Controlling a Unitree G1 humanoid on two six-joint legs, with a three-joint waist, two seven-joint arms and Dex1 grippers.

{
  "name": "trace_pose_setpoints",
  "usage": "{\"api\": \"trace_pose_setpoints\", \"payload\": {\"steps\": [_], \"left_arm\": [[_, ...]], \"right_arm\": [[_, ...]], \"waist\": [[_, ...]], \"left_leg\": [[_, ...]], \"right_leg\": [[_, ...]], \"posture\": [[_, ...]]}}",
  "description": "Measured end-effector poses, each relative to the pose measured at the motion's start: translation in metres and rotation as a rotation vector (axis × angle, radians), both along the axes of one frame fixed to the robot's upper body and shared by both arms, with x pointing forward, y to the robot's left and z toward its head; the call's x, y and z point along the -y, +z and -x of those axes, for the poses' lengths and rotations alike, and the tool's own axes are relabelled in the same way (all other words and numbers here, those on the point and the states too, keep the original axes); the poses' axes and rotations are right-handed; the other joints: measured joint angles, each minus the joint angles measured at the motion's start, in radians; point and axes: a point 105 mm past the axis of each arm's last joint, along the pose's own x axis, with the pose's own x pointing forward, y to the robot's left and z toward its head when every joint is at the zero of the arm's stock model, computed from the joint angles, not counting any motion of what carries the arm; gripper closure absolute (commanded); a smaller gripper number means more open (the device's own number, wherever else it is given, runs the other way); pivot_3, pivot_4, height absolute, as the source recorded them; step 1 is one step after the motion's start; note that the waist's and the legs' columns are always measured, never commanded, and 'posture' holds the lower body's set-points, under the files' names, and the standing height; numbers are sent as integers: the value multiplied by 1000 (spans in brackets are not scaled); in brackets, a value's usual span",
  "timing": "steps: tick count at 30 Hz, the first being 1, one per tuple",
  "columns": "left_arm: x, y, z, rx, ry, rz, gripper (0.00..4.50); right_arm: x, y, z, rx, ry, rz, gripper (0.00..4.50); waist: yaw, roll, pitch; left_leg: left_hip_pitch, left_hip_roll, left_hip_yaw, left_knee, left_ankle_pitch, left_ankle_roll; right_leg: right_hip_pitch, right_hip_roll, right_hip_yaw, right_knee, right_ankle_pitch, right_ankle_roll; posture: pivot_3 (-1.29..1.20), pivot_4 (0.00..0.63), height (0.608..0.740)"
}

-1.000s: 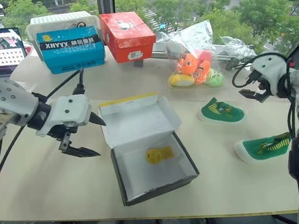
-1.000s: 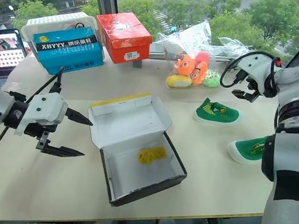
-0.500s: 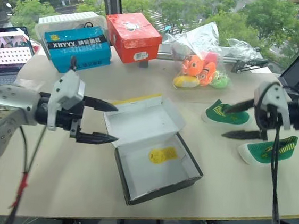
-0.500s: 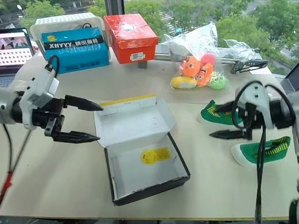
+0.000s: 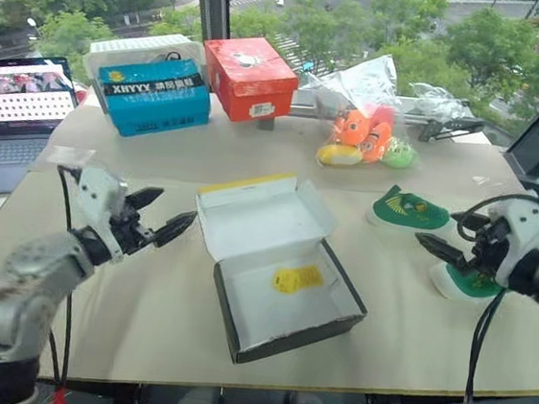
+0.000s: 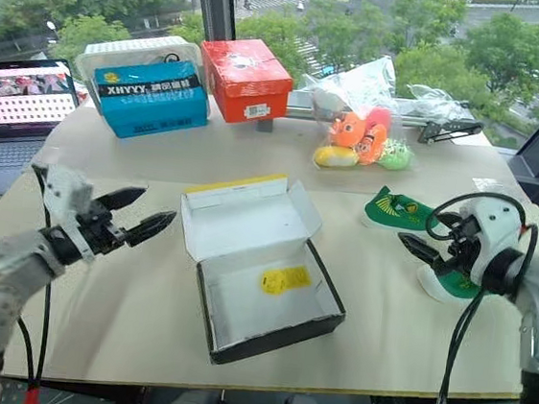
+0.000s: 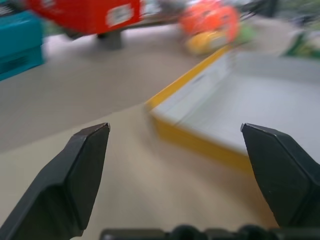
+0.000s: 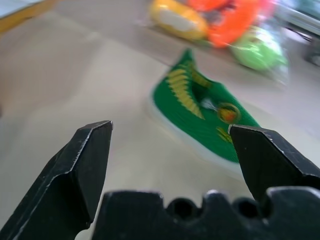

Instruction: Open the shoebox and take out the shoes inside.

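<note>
shoebox (image 5: 281, 271) open | both tools wide, empty | blue box (image 5: 148, 100), toys (image 5: 365, 135) behind

The right gripper (image 5: 451, 242), a second ago raised near the bag of plush toys (image 5: 364, 125) at the far side of the table (image 5: 160, 326), has come down and back, and now hangs with its jaws spread over the nearer green shoe (image 5: 461, 283). The left gripper (image 5: 157, 214) has shifted level and rolled, its spread jaws now level beside the open shoebox (image 5: 278, 261) lid.
</note>
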Motion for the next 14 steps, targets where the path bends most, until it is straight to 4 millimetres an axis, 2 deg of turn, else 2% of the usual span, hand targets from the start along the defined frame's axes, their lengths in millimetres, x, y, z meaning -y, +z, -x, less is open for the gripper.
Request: {"api": "trace_pose_setpoints", "payload": {"steps": [3,7,10,14], "left_arm": [[-6,-21,4,-1,116,44,0],[0,-48,16,-14,167,98,0],[6,-62,23,-30,179,111,0],[8,-77,31,-80,193,123,0]], "right_arm": [[7,-25,13,70,-189,-146,116],[-26,-75,38,33,-278,-282,116],[-49,-80,43,44,-285,-301,116],[-68,-81,46,77,-285,-272,116]], "waist": [[2,-3,-5],[-6,0,-9],[-12,1,-9],[-10,1,-12]], "left_leg": [[0,2,0,-3,0,0],[-2,3,1,-4,-1,-1],[2,3,2,-4,-1,0],[7,4,2,-4,0,0]], "right_leg": [[-1,1,0,-2,0,0],[-3,0,1,-2,0,0],[0,1,2,-2,1,0],[5,3,1,-2,0,-1]], "posture": [[0,150,740],[0,150,740],[0,150,740],[0,150,740]]}}
